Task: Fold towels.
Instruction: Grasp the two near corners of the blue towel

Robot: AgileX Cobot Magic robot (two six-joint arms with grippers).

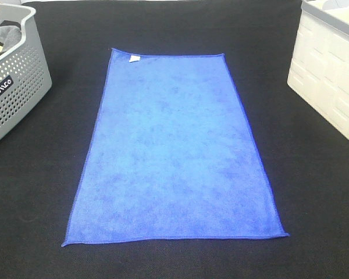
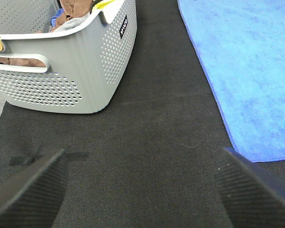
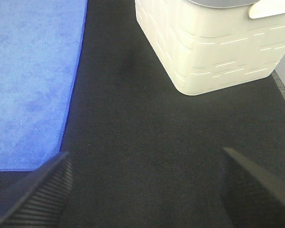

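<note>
A bright royal-blue towel (image 1: 174, 151) lies flat and fully spread on the black table mat, long side running away from me, with a small white tag (image 1: 134, 58) near its far left corner. Neither gripper shows in the exterior high view. In the left wrist view my left gripper (image 2: 142, 199) is open and empty over bare mat, with the towel (image 2: 247, 66) off to one side. In the right wrist view my right gripper (image 3: 142, 194) is open and empty over bare mat, and the towel's edge (image 3: 33, 80) lies beside it.
A grey perforated basket (image 1: 17, 87) holding cloths stands at the far left, also in the left wrist view (image 2: 71, 71). A cream plastic basket (image 1: 331, 81) stands at the far right, also in the right wrist view (image 3: 209, 47). Black mat (image 1: 314, 192) surrounds the towel.
</note>
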